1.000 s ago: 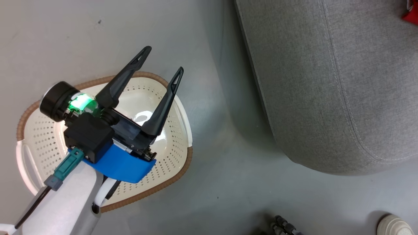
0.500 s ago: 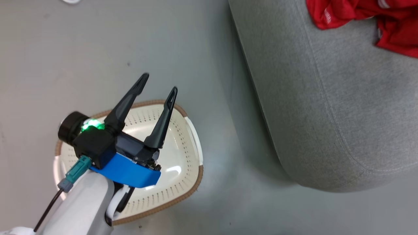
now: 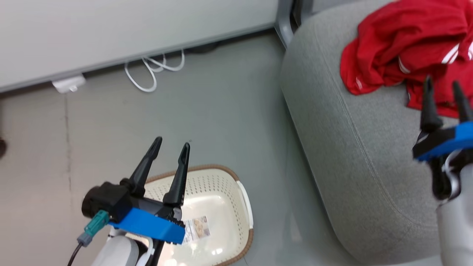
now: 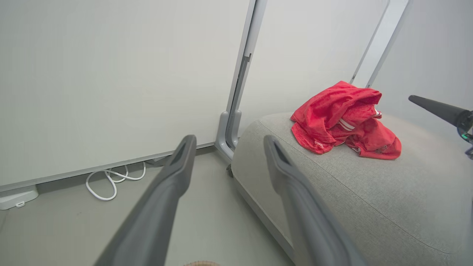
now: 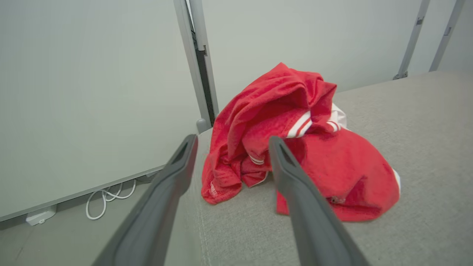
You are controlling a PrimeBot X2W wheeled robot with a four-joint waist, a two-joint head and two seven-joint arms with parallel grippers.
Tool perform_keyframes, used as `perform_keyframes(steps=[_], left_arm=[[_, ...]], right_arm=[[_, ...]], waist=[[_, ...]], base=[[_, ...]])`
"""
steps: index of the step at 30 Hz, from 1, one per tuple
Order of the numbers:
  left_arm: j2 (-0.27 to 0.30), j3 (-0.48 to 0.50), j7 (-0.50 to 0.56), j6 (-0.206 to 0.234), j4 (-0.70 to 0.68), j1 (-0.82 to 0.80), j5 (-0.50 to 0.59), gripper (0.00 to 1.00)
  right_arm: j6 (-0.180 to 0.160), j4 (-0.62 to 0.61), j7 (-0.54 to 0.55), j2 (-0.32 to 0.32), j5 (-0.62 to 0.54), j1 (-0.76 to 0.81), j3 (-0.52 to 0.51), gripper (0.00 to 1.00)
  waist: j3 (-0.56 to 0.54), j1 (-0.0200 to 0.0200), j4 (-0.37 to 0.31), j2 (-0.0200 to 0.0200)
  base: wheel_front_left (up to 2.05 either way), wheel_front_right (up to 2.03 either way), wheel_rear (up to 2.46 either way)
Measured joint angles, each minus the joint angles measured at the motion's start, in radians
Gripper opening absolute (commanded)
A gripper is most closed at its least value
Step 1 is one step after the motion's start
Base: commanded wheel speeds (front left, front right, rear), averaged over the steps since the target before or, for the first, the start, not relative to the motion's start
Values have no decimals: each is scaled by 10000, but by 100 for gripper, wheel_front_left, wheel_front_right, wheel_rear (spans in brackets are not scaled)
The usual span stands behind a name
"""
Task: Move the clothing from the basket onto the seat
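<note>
- I see the bright red soft fabric clothing (image 3: 399,51), trimmed with white stripes, lying in a crumpled heap on the large light-grey upholstered seat (image 3: 351,155), near its far corner by the wall.
- The heap rests wholly on the cushion top. From here I cannot tell one garment from the other.
- My right gripper (image 3: 442,82) hovers over the seat on the near side of the heap. Its two long dark fingers are spread wide, with red fabric and grey cushion showing in the gap between them.
- In the left wrist view one of its fingers hangs in the air, apart from the clothing.
- My left gripper (image 3: 172,142) hangs above the far edge of the basket and points toward the wall. Its fingers are likewise wide apart, with bare grey floor (image 3: 221,111) showing between them.
- The cream-white perforated plastic basket (image 3: 221,184), with its brown woven-look rim, stands on the floor beside the seat without touching it.
- A small printed paper label (image 3: 197,227) lies on the basket's bottom.
- A looped white cable (image 3: 147,72) and a white power block (image 3: 68,83) lie at the foot of the pale wall panel (image 3: 129,29), well apart from the basket.
</note>
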Motion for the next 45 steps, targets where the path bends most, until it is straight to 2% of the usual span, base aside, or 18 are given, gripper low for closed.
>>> perform_keyframes(steps=[6,10,19,26,34,45], left_arm=[[-301,495,0,-79,213,577,259,100],[-506,830,-2,-82,353,848,391,100],[-825,1438,0,-98,665,1379,805,100],[-1007,1981,-2,-98,1001,1694,1093,100],[-1110,2303,0,-100,1386,1898,1269,100],[-1114,2481,0,-127,1509,1927,1365,100]], right_arm=[[-2,-1534,65,623,-96,1958,222,100],[-2,-2568,-75,922,-662,3067,384,100],[-2,-3800,-81,1386,-1453,4787,564,100],[-2,-3996,71,1423,-1170,5414,1068,100],[-2,-3946,81,1425,-1162,5737,1185,100],[-2,-3806,13,1425,-771,5945,1256,100]], waist=[[-770,0,567,1],[-1095,0,1010,0],[-1753,1,1887,0],[-2152,2,2459,0],[-2497,3,2944,0],[-2572,3,2987,0]], base=[[0,0,0],[0,0,0],[0,0,0],[0,0,0],[0,0,0],[0,0,0]])
